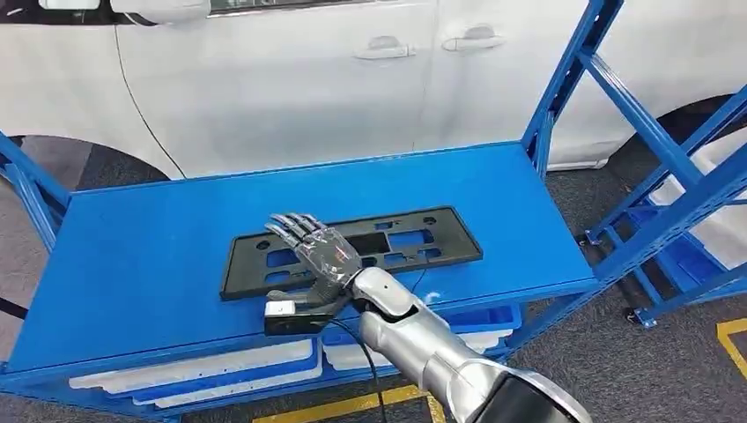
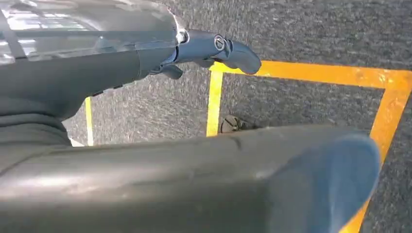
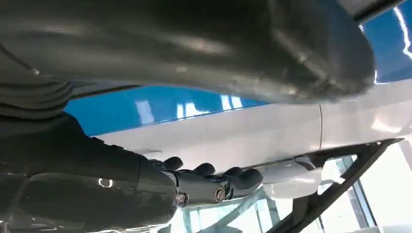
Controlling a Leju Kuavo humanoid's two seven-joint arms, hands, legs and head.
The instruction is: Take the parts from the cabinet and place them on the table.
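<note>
Over the black plate's left half, the right hand's fingers (image 1: 298,226) lie straight and slightly apart, holding nothing, pointing toward eleven o'clock. That right hand (image 1: 319,257) hovers over or rests on the black plate (image 1: 414,244), which lies flat at the blue table's (image 1: 150,256) centre. Behind, at twelve o'clock, stands a white car (image 1: 291,79). Beside the floor's yellow lines (image 2: 311,72), the left hand (image 2: 209,48) shows extended fingers, holding nothing.

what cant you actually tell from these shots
- Head view: whether the right hand touches the black plate or hovers above it; the hand covers the part beneath.
- Head view: the white trays on the lower shelf, mostly hidden by the blue shelf.
- Left wrist view: the left hand, whether its fingers are open or curled.
</note>
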